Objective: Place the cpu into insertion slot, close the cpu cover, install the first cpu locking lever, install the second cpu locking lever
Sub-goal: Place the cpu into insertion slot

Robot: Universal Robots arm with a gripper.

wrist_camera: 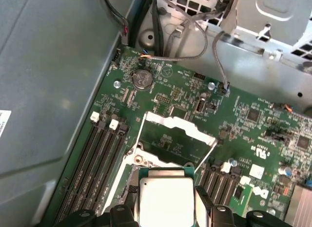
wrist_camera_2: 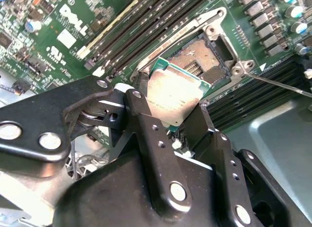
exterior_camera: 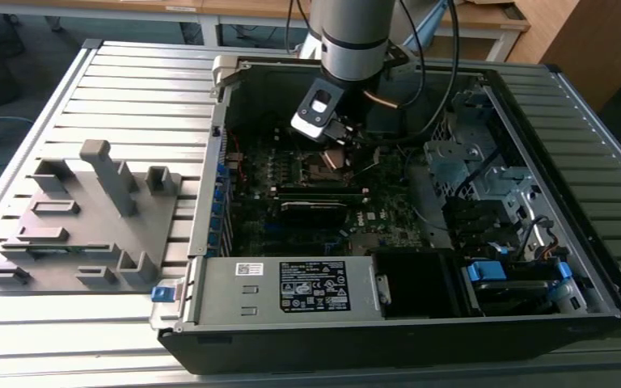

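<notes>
Silver-grey cpu (wrist_camera_2: 173,98) was clamped by edges in hand (wrist_camera_2: 170,112), tilted just above insertion slot (wrist_camera_2: 207,51). In exterior view that's roughly 11 o'clock from case (exterior_camera: 397,343) centre. cpu cover (wrist_camera: 180,127) stood open. Reckon: level chip first, match corners, lower straight, no sliding.

Open computer case (exterior_camera: 397,349) on slatted metal table (exterior_camera: 138,89), grey plastic fixture (exterior_camera: 73,234) beside it, coin battery (wrist_camera: 143,79) inside

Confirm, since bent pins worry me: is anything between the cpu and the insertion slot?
Nothing visible. The gripper holds the cpu over the open insertion slot; the cpu cover is swung back, clear of it.
</notes>
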